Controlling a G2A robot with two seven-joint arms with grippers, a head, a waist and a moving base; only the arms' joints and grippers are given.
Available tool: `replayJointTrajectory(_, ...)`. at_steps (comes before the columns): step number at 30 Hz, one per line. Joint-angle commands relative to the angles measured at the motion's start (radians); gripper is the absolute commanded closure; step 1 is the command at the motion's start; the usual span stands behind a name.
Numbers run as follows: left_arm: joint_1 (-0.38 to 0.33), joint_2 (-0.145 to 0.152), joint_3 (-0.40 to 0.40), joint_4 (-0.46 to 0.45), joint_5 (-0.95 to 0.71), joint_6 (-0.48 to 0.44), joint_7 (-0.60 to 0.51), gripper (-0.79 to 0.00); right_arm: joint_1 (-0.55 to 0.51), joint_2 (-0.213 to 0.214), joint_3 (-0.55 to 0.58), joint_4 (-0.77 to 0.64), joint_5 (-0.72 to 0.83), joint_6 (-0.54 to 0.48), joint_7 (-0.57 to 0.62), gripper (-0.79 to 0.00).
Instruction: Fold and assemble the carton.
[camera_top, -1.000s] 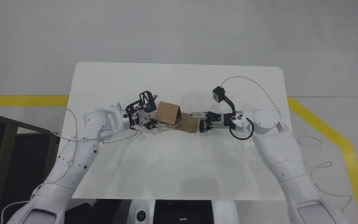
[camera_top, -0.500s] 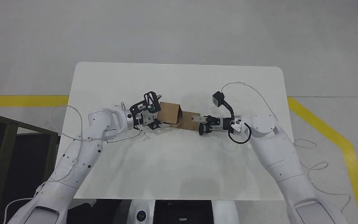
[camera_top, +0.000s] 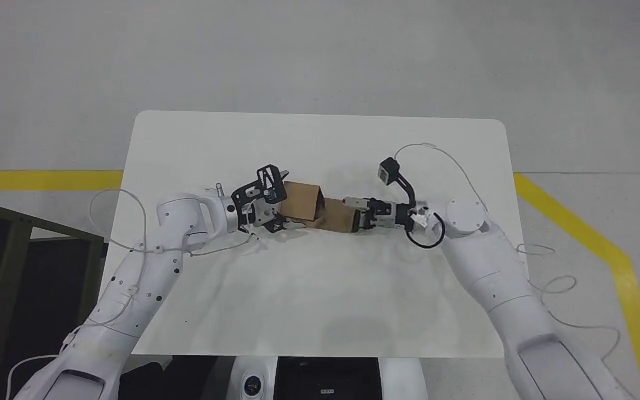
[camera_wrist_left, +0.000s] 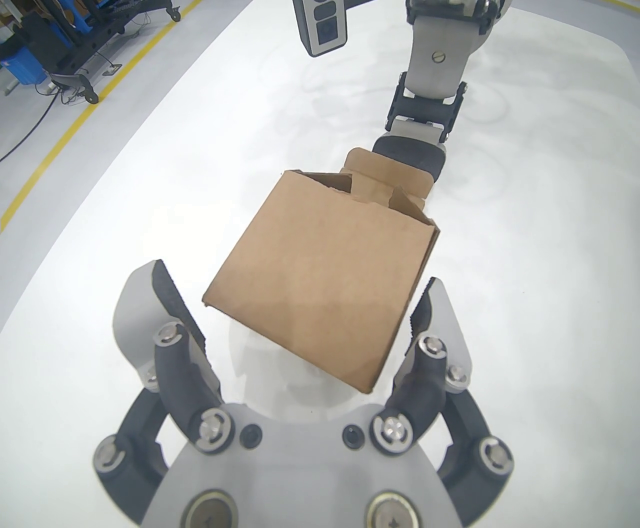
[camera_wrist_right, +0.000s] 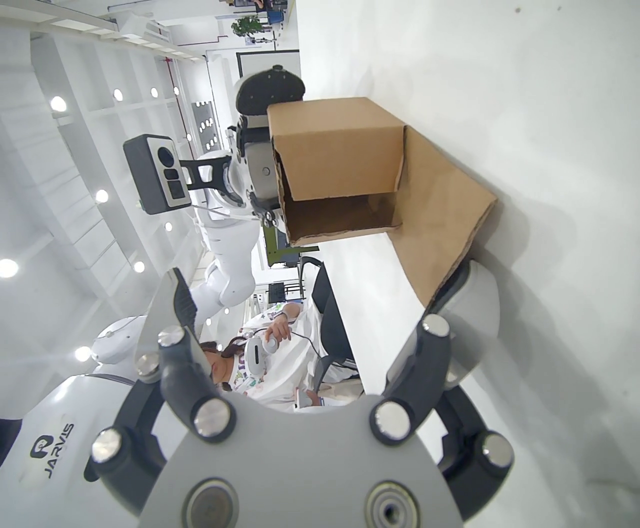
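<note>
Brown cardboard carton (camera_top: 301, 203) lies mid-worktop (camera_top: 330, 310), its long axis running from hand to hand, its open mouth and loose flap (camera_wrist_right: 440, 225) facing the right hand (camera_top: 352, 215). That hand is spread wide, one finger at the flap's edge. The left hand (camera_wrist_left: 297, 280) gapes around the other end, unclamped.

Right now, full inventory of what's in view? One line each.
carton: 1, brown cardboard, mid-table between the two pincers, open end with a flap facing the right pincer
table: 1, white, carries the carton
floor line: 2 stretches, yellow, on the grey floor either side of the table
left pincer: 1, grey and black, open, straddling the carton's end away from the flap
right pincer: 1, grey and black, open, at the flap and touching it
</note>
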Motion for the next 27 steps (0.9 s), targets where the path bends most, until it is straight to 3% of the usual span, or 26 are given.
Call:
replayJointTrajectory(1, 0.001, 0.0, -0.001, -0.001, 0.001, -0.001, 0.0, -0.785, 0.009, -0.008, -0.007, 0.027, 0.045, -0.018, 0.017, -0.785)
replayJointTrajectory(11, 0.004, 0.001, -0.004, -0.003, 0.006, -0.005, 0.0, -0.785, 0.05, -0.035, -0.02, 0.099, 0.194, -0.111, 0.131, -0.785)
replayJointTrajectory(18, 0.005, 0.001, -0.005, -0.005, 0.01, -0.008, 0.0, -0.785, 0.047, -0.039, -0.034, 0.037, 0.234, -0.126, 0.124, -0.785)
replayJointTrajectory(27, 0.008, 0.001, -0.007, -0.008, 0.015, -0.009, 0.001, -0.785, 0.092, -0.044, -0.08, 0.099, 0.154, -0.121, 0.129, -0.785)
